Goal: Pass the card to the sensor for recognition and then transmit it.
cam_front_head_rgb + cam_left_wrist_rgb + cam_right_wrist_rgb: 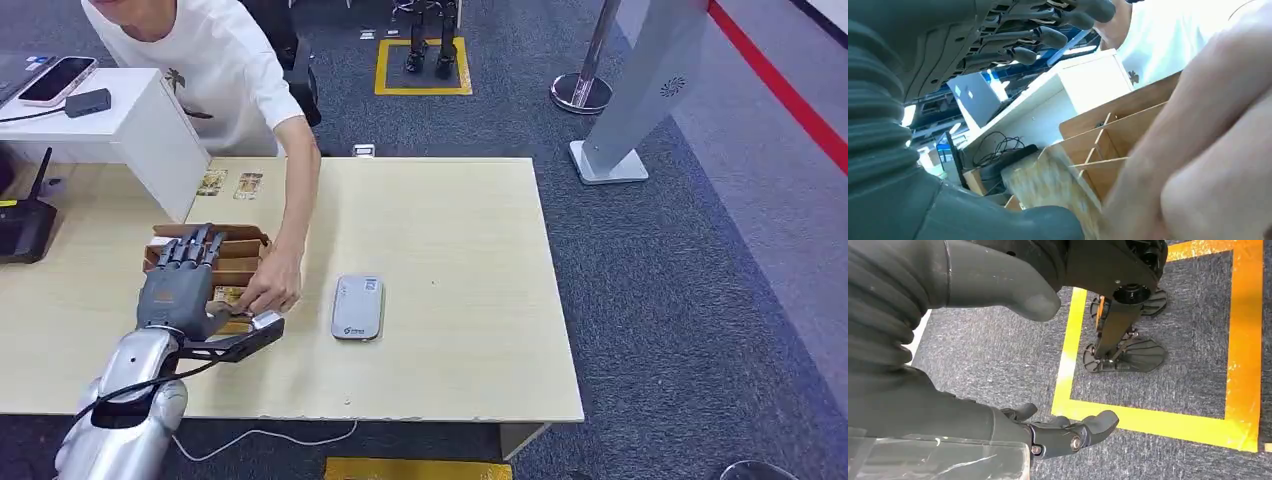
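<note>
Looked down on a pale wooden table (450, 230), with a broad stretch of tabletop running from the card reader to the right edge and on to the far edge. Met grey carpet (680, 260) past those edges.

Saw a person in a white T-shirt (215, 70) at the far-left side, one arm reaching in across the far edge, the person's hand (270, 291) down at the near end of the wooden card box (235, 262). Saw a white cabinet (130, 125) butted against the table's far-left part, just beyond the box.

Held the left hand (180, 278) over the box, fingers stretched straight and apart towards the far edge, thumb pointing towards the reader, gripping nothing. Found the card (1048, 185) blurred in the left wrist view, lying just beyond the thumb with the person's hand pressed at its edge; could not tell whether the thumb touched it.

Hung the right hand (1068, 432) above the carpet beside a yellow floor line (1148, 420), fingers loosely curved, thumb well apart, holding nothing.

Left the grey card reader (358, 307) flat on the table, near the person's hand but apart from it, well in from the near edge.

Noted two spare cards (230, 185) lying side by side at the far edge.
</note>
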### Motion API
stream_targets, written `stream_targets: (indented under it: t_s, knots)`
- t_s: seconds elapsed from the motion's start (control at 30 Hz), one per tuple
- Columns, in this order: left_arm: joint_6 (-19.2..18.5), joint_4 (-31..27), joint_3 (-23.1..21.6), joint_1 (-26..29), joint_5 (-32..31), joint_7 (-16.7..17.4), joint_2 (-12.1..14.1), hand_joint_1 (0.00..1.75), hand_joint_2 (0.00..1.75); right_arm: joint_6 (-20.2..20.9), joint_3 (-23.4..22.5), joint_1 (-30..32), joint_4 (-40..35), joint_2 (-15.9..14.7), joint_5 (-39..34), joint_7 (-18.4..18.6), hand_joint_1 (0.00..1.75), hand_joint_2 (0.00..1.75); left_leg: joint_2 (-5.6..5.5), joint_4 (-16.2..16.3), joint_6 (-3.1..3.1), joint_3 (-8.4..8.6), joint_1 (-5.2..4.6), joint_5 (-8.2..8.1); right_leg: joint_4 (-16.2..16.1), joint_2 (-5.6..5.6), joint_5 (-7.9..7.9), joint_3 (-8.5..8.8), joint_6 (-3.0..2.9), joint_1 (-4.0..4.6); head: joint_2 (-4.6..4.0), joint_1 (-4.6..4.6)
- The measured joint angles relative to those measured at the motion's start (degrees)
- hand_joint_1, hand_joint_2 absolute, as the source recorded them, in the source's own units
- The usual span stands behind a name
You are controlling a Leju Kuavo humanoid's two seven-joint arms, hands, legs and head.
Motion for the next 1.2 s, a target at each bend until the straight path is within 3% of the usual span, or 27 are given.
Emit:
stream_targets:
  t_s: [0.23, 1.2]
  knots:
    - [-1.9, 0.0, 0.0, -0.4, 1.5, -0.6, 0.9, 0.0, 1.75, 0.0, 0.0, 0.0, 0.0, 0.0, 0.0, 0.0, 0.0, 1.75, 0.0, 0.0, 0.0, 0.0, 0.0, 0.0, 0.0, 0.01, 0.0, 0.0, 0.0, 0.0, 0.0, 0.0]
    - [-1.9, -0.6, -3.0, -1.6, 2.0, -1.0, 2.3, 0.0, 1.75, 0.0, 0.0, 0.1, 0.0, 0.0, 0.1, -0.2, 0.0, 1.75, 0.0, 0.0, 0.0, 0.0, 0.0, 0.0, 0.0, 0.0, 0.0, 0.01, 0.0, 0.0, 0.0, 0.0]
